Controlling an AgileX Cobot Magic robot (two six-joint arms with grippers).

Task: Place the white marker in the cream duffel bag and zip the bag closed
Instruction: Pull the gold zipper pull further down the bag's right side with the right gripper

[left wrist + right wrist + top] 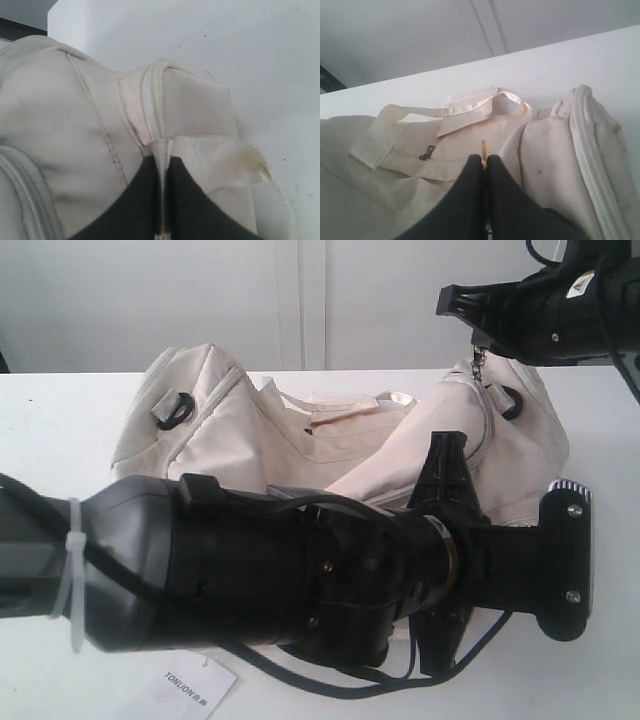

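Cream duffel bag point(260, 430): left hand point(162, 162) pinches its strap handle point(215, 155), right hand point(483, 160) pinches the gold zipper pull point(483, 148).

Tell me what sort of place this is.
Probably a robotics lab or test bench: a white table, plain white wall panels behind, and two black robot arms handling a cream duffel bag.

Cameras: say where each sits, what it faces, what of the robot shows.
Exterior view: off the arms, facing the cream duffel bag and the wall; both arms show.
Left wrist view: on the left arm, close on the bag; left gripper pinches its fabric.
Right wrist view: on the right arm, across the bag; right gripper pinches the zip pull.
Shared: all show the bag.
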